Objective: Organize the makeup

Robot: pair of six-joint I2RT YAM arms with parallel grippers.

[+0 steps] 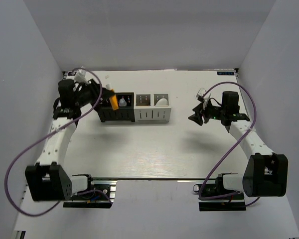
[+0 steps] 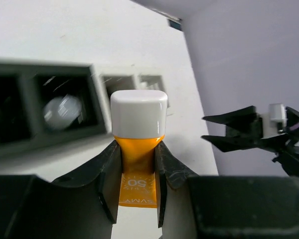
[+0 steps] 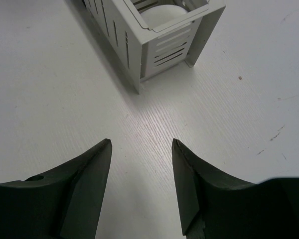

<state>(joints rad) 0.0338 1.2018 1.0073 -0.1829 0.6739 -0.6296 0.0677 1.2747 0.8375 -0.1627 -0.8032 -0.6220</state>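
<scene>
My left gripper [image 1: 106, 97] is shut on the small orange tube [image 1: 111, 97] with a white cap, holding it over the black organizer box [image 1: 115, 113]. In the left wrist view the orange tube [image 2: 138, 149] sits between my fingers, cap pointing away. A tiny clear bottle [image 1: 122, 102] stands in a slot of the black box and shows blurred in the left wrist view [image 2: 63, 112]. The white egg-shaped sponge [image 1: 162, 101] rests in the white organizer box [image 1: 152, 114], also seen in the right wrist view [image 3: 162, 15]. My right gripper [image 1: 198, 118] is open and empty above bare table, right of the white box [image 3: 159, 50].
The two organizer boxes stand side by side at the back middle of the white table [image 1: 154, 149]. Grey walls close in the left, right and back sides. The right gripper [image 2: 239, 130] shows at the right in the left wrist view.
</scene>
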